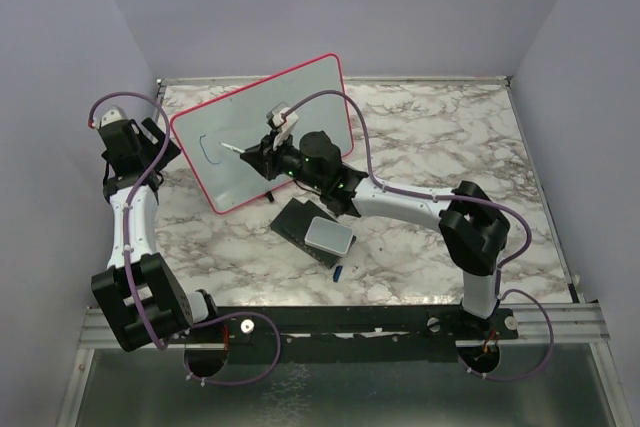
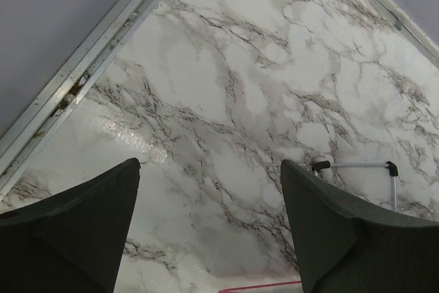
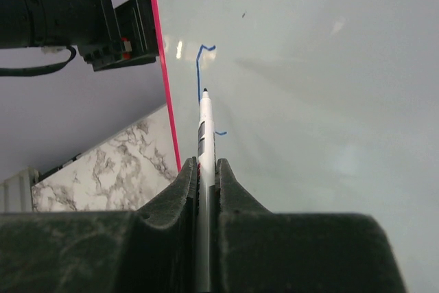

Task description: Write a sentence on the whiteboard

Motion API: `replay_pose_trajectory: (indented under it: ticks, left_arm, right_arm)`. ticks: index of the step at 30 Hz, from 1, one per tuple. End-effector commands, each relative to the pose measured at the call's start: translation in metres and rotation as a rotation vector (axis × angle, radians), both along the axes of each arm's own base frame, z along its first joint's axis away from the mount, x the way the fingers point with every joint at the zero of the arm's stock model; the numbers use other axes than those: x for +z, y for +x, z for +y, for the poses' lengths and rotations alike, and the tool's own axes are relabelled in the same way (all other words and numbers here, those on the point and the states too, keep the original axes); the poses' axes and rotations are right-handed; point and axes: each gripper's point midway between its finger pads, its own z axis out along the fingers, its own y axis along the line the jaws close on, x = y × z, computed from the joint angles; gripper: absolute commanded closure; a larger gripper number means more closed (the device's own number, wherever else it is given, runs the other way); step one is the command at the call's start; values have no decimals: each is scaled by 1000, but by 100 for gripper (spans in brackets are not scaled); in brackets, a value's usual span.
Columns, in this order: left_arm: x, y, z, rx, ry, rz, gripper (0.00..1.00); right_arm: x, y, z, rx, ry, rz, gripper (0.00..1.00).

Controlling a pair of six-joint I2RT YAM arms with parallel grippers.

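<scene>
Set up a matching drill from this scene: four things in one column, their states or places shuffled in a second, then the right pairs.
Things:
1. left end effector
2. right end effector
3. whiteboard
4. eraser

States or places:
A. lying flat on the table
B. shut on the marker
C. propped at a tilt, one blue stroke on it
D. open, empty

Pairs: 1-D, 2-B, 3-C, 4-A

We look at a tabletop (image 1: pixel 440 137) patterned as white marble with grey veins. Pale lilac walls (image 1: pixel 330 7) rise behind it and at both its sides. A thin metal strip (image 1: pixel 420 78) edges its far side, a dark rail (image 1: pixel 350 319) its near side. Soft, even light falls across it.
</scene>
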Motion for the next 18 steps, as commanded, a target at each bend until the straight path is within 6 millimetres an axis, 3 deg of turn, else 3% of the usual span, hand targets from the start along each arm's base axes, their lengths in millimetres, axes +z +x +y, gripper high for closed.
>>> replay_pose_trajectory:
  ticks: [1,7,18]
  left_arm:
    - [5,-2,-1,-9,10,-24,16]
    - [6,-2,-1,-10,10,-25,16]
    - [5,-2,-2,-13,7,-22,16]
  right_arm:
    - [26,13,4,-38,24,-72,99]
    - [36,21,12,-38,33,-91,99]
    - [21,36,20,-51,4,-69,99]
